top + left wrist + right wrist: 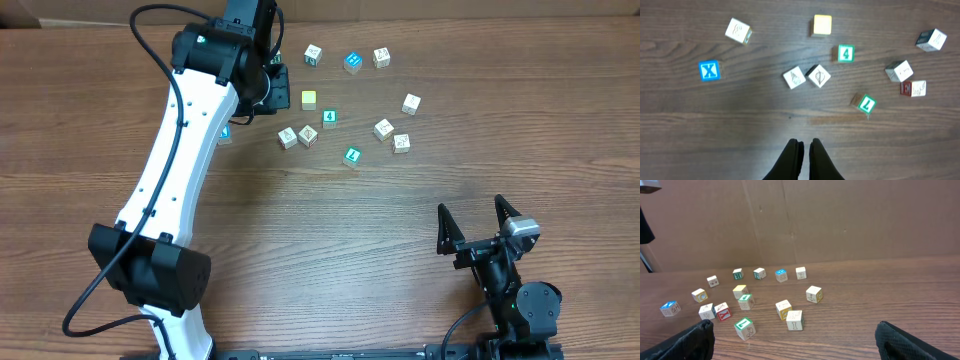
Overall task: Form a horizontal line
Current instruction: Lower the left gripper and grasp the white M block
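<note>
left gripper [806, 146]: pinched shut, empty, hanging above the surface [715, 135].
right gripper [471, 214]: spread wide, empty, well apart from every cube.
line: not formed; its pieces loose ahead of the left gripper.
pale cube [794, 78]: straight ahead of the left gripper, nearest of all, sitting corner-on, touching its twin [818, 76] just to the right.
yellow cube [822, 25]: farther ahead than the twin, slightly right, square to the gripper, apart from both.
far cube [738, 31]: ahead and well left; judged one candidate for the fourth piece, the pale ones out to the right another.
green 4 [845, 53]: ahead-right, between yellow cube and twin in depth; not part of the line.
blue x [709, 70]: ahead-left, also to leave alone.
progress: early by the look of it; only pale cube and twin side by side.
step: judged a reach toward the pair or the yellow cube, to bring them into one row.
method, pushing: lower the shut fingers on the far side of the yellow cube, press through the middle of a flat face, go slowly, stop at first contact with the twin.
method, lifting: open before descending, close across two flat faces, not across corners.
alignment: square up the corner-on pair first, else a crooked row.
risk: off-centre push likely to spin a cube; green 4 close enough to get swept along.
</note>
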You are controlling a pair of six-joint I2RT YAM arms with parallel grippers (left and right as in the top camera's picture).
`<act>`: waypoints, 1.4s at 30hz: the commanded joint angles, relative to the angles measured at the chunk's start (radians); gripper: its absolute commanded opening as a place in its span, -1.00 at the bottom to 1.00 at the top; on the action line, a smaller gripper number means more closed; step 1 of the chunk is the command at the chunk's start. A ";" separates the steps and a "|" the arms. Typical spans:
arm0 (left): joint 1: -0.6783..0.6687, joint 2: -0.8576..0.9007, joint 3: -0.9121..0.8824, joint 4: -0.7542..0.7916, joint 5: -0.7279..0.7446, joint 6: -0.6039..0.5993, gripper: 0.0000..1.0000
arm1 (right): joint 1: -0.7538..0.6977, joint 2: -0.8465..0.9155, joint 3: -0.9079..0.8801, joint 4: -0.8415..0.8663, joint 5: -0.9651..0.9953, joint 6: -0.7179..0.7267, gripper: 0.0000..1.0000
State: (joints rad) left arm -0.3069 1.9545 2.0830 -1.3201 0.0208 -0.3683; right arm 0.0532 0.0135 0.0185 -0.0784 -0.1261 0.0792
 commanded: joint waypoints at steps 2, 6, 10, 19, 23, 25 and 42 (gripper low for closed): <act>0.006 0.008 0.019 0.047 -0.018 -0.021 -0.91 | 0.005 -0.011 -0.010 0.005 0.005 0.002 1.00; 0.006 0.010 0.019 0.138 -0.079 -0.042 -0.92 | 0.005 -0.011 -0.010 0.005 0.005 0.002 1.00; 0.006 0.011 0.019 0.156 -0.084 -0.099 -0.91 | 0.005 -0.011 -0.010 0.005 0.005 0.002 1.00; 0.005 0.045 0.015 0.154 -0.082 -0.171 -0.84 | 0.005 -0.011 -0.010 0.005 0.005 0.002 1.00; 0.005 0.080 0.014 0.142 -0.074 -0.171 -0.63 | 0.005 -0.011 -0.010 0.005 0.005 0.002 1.00; 0.003 0.102 0.014 0.129 -0.073 -0.171 -0.42 | 0.005 -0.011 -0.010 0.005 0.005 0.002 1.00; 0.004 0.375 0.014 0.117 -0.072 -0.171 0.31 | 0.005 -0.011 -0.010 0.005 0.005 0.002 1.00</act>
State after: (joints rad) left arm -0.3069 2.2761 2.0830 -1.2007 -0.0425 -0.5407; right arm 0.0532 0.0135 0.0185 -0.0788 -0.1261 0.0788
